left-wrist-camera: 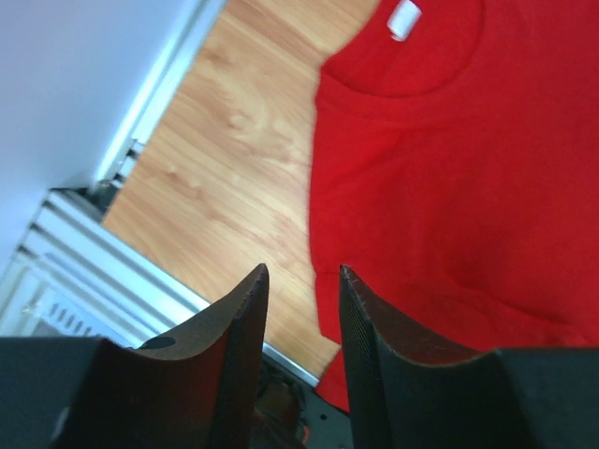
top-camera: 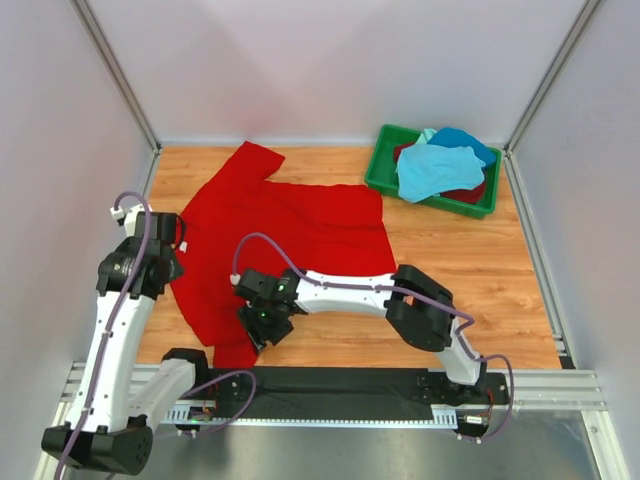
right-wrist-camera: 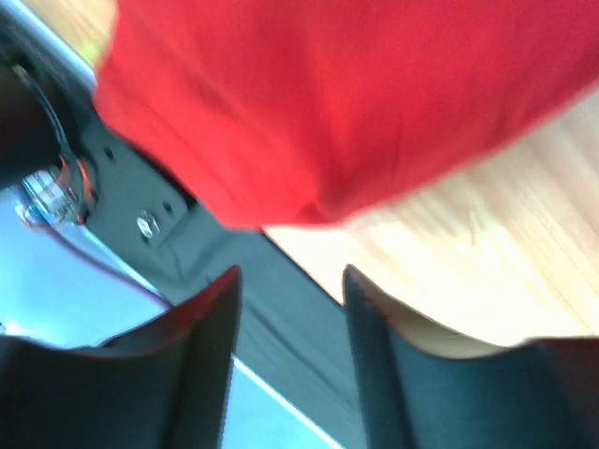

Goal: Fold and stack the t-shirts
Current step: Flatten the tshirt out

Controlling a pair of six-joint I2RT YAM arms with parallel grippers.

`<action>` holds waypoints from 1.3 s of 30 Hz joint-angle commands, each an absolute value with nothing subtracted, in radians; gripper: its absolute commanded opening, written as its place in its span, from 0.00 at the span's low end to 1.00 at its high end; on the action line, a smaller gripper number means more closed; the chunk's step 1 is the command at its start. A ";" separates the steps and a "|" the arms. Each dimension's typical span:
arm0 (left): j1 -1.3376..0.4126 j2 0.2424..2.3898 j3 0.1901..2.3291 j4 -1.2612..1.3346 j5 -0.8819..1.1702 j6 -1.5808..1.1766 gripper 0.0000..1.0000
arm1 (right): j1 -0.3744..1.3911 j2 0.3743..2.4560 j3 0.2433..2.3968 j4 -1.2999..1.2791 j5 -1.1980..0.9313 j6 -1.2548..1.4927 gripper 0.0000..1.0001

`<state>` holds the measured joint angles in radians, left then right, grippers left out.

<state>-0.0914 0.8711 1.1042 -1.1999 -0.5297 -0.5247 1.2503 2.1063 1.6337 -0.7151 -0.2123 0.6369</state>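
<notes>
Reaching leftward beside the near sleeve, the right gripper (right-wrist-camera: 290, 271) has its fingers apart, while the left gripper (left-wrist-camera: 299, 271), likewise parted, hovers at the collar of the red t-shirt (top-camera: 290, 230), spread on the table (top-camera: 460, 270), collar left, hem right.

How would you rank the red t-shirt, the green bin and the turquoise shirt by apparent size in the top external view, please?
1. red t-shirt, spread out flat
2. green bin
3. turquoise shirt, bunched up inside the bin
</notes>
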 commanded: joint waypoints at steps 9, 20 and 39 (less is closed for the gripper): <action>-0.095 1.218 1.134 -1.054 -0.161 -0.503 0.41 | 0.945 1.864 1.557 -0.893 -0.040 0.540 0.65; -0.023 1.783 1.253 -0.899 -0.092 -0.474 0.36 | 0.677 2.017 1.623 -0.865 0.143 0.307 0.66; 0.069 2.081 1.812 -1.091 -0.185 -0.417 0.41 | 0.561 2.257 1.965 -1.032 0.138 0.293 0.66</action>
<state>0.0700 2.2105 1.8378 -1.0416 -0.1184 -0.4362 0.5659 2.2929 1.9232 -0.9546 0.0994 0.3195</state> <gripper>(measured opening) 0.397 0.656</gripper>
